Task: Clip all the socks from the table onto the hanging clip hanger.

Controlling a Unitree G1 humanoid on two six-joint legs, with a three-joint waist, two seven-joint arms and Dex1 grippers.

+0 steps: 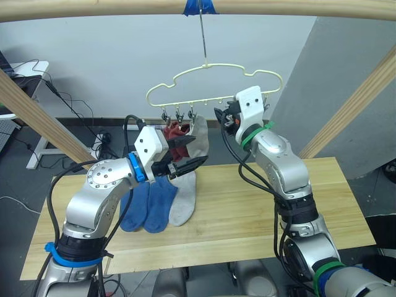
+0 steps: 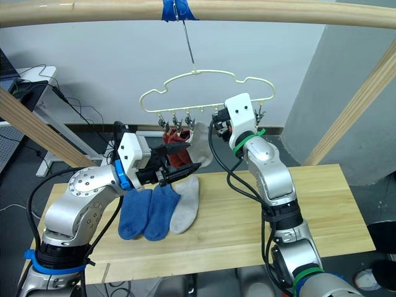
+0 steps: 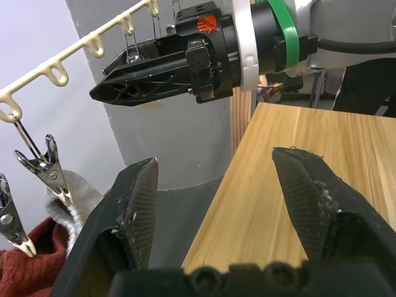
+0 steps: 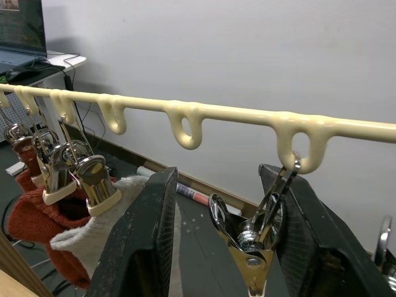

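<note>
- 3 socks [image 1: 180, 135] hang clipped on the hanger [image 1: 213, 83]; 3 socks [image 1: 159, 201] lie below it on the table [image 1: 247, 204].
- Right fingers [image 4: 213, 241], open, straddle a free clip [image 4: 250, 232], probably to steady it.
- Left fingers [image 3: 229, 204], open and empty, wait beside the hanger.

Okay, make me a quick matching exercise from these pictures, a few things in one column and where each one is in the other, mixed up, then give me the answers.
Things:
1. blue socks
2. rust red socks
3. clip hanger
4. right gripper

Places:
A. hung by its hook from the wooden beam
B. lying flat on the table
C. clipped up on the hanger
D. open around a bare silver clip

Pairs: 1-B, 2-C, 3-A, 4-D
</note>
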